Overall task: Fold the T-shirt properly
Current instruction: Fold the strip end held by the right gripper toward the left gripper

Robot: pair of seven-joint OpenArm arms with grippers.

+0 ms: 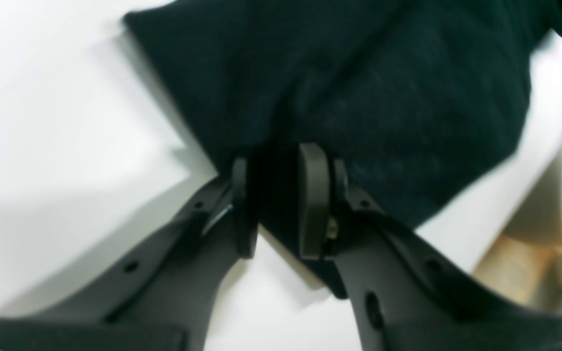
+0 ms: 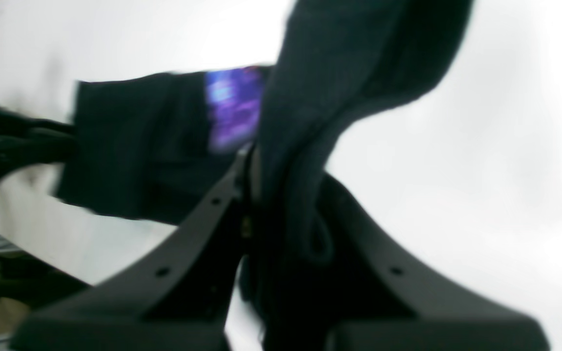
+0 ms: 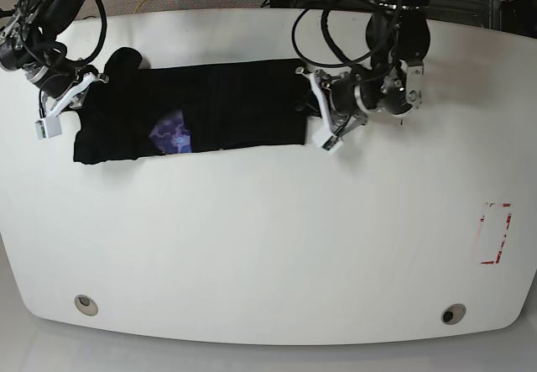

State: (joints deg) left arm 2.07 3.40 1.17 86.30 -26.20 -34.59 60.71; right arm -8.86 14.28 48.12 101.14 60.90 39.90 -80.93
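No containers. Right gripper (image 3: 74,95) at the table's (image 3: 268,246) far left edge, fingers (image 2: 203,214) pinched on the black T-shirt (image 3: 201,107), a fold bunched between them. Shirt is a folded band across the table's upper left, purple graphic (image 3: 170,133) facing up. Left gripper (image 3: 319,116) at the band's right end, pads (image 1: 313,200) narrow, clamping fabric. Wide bare tabletop below and to the right.
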